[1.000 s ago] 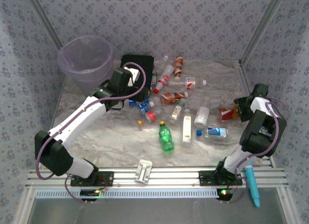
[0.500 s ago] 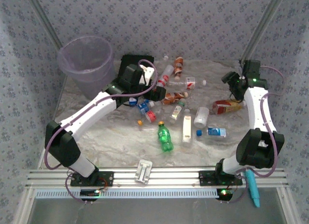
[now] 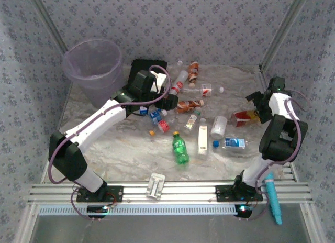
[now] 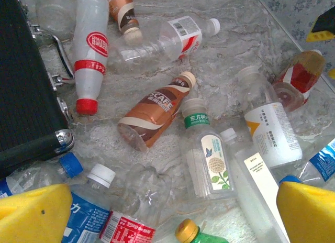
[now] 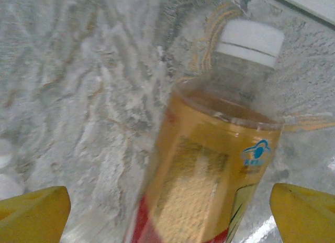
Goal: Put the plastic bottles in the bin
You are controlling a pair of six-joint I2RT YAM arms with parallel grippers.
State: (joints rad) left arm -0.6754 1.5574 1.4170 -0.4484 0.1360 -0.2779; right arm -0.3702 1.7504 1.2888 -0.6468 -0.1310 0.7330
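The lilac bin [image 3: 94, 65] stands at the far left corner. Several plastic bottles lie across the table's middle, among them a green one [image 3: 180, 150] and a brown-labelled one [image 3: 189, 104] [image 4: 154, 109]. My left gripper [image 3: 168, 101] [image 4: 170, 217] hangs open over the pile, above a clear red-labelled bottle [image 4: 131, 201] and the green bottle's yellow cap [image 4: 187, 231]. My right gripper [image 3: 259, 104] [image 5: 168, 214] is open at the right side. A yellow-and-red labelled bottle [image 5: 209, 185] [image 3: 245, 117] with a white cap lies between its fingers [image 5: 34, 211], untouched.
A flat black case [image 3: 149, 71] [image 4: 26, 96] lies behind the left gripper, beside the bin. Patterned walls close in the table on three sides. A white clip [image 3: 156, 185] sits on the front rail and a teal tool [image 3: 273, 198] at its right end.
The right arm reached toward the far wall, then drew back over the yellow-labelled bottle while its jaws spread wider. The left arm swung right from the case to the bottle pile, then held.
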